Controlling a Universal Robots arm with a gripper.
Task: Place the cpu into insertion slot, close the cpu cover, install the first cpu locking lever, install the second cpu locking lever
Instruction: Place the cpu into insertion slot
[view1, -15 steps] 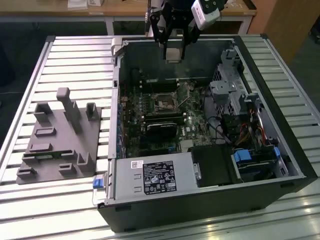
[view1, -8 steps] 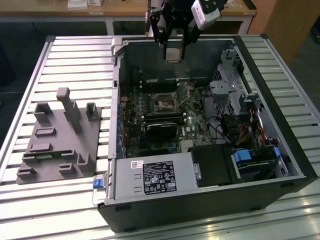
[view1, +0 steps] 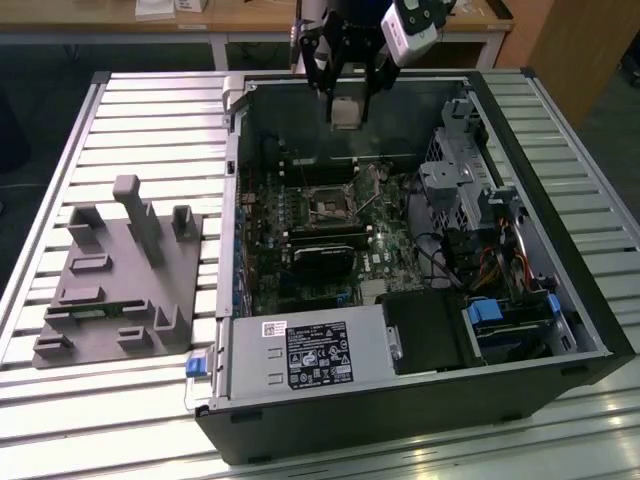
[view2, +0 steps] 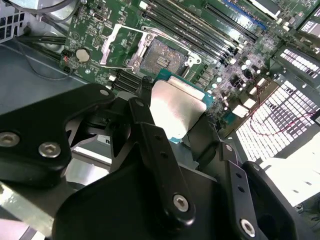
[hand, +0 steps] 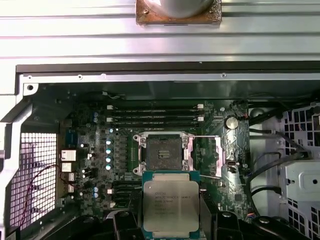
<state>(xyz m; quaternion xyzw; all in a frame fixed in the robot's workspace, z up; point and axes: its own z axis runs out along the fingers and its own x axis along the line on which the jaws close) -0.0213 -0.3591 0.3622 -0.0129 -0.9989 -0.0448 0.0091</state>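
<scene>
My gripper (view1: 345, 105) hangs over the far end of the open computer case, shut on the cpu (view1: 345, 112), a flat square chip with a silvery top. In both wrist views the cpu (hand: 170, 202) (view2: 176, 107) sits between the black fingers (view2: 145, 107), a short way off the insertion slot (hand: 162, 152) (view2: 162, 55) (view1: 325, 205). The slot's dark centre is bare. The cpu cover (hand: 220, 155) (view2: 121, 44) is swung open beside the slot. A thin locking lever (hand: 205, 136) stands raised along the slot's edge.
Long black memory slots (hand: 155, 114) lie just beyond the slot. A drive cage (view1: 460, 170) with cables takes the case's side at the exterior view's right, and a power supply (view1: 310, 355) the near end. A grey fixture block (view1: 120, 270) stands on the slatted table (view1: 150, 110).
</scene>
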